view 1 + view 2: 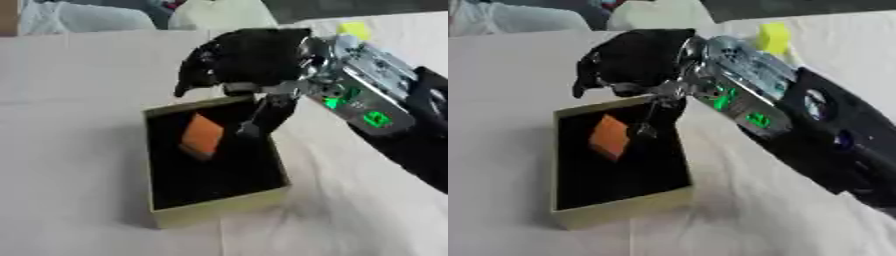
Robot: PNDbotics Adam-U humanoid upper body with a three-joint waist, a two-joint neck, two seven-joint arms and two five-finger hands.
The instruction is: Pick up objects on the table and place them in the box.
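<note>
The right hand [249,60] comes in from the right on a black and silver arm [798,120] lit with small green lights, and hangs over the far edge of the box [219,202]. Its fingers [197,75] are curled downward and hold nothing that can be seen, while the thumb [267,115] points down into the box's far right part, its tip just beside the orange block.

The box is an open, shallow one with pale gold walls and a black inside, sitting on the desk [70,150], which is covered with a light, slightly creased cloth. The orange block [203,136] is inside the box, in the far half, tilted on an edge — whether it lies on the bottom or is above it cannot be told. It does not look to be pinched by the hand; a narrow dark gap shows between it and the thumb.

At the far right of the desk, beyond the arm, there is a small yellow thing [773,37] — its shape is not clear enough to name. The left hand is in neither view.
</note>
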